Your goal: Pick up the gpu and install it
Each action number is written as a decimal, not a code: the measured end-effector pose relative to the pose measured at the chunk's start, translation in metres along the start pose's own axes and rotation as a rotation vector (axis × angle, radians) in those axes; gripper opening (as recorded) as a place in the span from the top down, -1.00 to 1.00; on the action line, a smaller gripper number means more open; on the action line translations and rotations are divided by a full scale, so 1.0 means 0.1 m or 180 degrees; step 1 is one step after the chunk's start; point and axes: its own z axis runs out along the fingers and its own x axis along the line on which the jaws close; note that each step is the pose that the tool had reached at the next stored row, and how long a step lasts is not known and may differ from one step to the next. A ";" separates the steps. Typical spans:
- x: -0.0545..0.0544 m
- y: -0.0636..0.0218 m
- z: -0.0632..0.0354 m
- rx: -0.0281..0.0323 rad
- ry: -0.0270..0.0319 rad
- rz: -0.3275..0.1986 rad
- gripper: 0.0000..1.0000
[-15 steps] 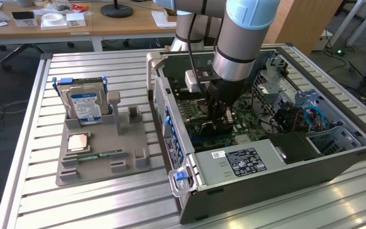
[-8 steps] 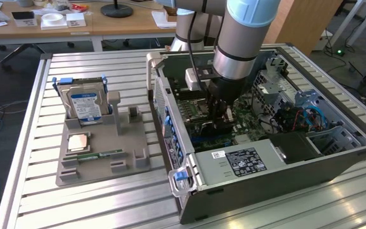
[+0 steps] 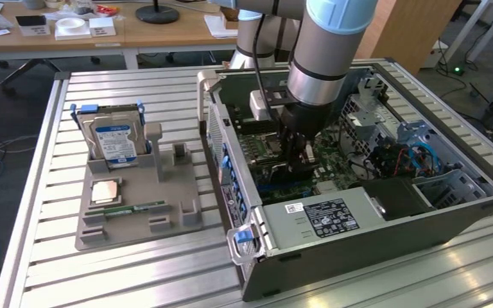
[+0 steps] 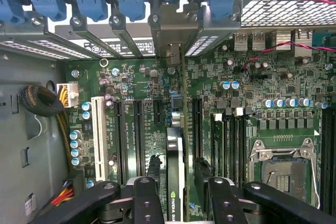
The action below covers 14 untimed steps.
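My claw (image 4: 178,165) is deep inside the open computer box (image 3: 358,221). It is part open, with one finger (image 4: 147,198) on each side of the gpu (image 4: 176,148). I am not pinching the card. I see a little gap on both sides.

The gpu stands on its thin edge on the big green board (image 4: 252,77), between the long black slots. Its metal end lines up with the back wall of the box. So I think the picking up is still to come and the card is sitting in its slot.

I cannot tell if it is pushed all the way down, because my own fingers hide the near end of it. In the exterior view, my arm covers the card. Outside the box, the grey tray (image 3: 135,221) holds the hard drive (image 3: 113,141) and the memory stick (image 3: 126,210).
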 end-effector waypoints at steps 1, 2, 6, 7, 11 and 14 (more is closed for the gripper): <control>0.00 0.000 0.000 0.0000 0.0000 0.0000 0.20; 0.00 0.000 0.000 0.0000 0.0000 0.0000 0.20; 0.00 0.000 -0.001 0.0000 0.0001 0.0000 0.36; 0.00 0.000 -0.001 0.0000 0.0001 0.0000 0.47; 0.00 0.000 -0.001 0.0000 0.0001 0.0000 0.47; 0.00 0.000 -0.001 0.0000 0.0000 0.0000 0.47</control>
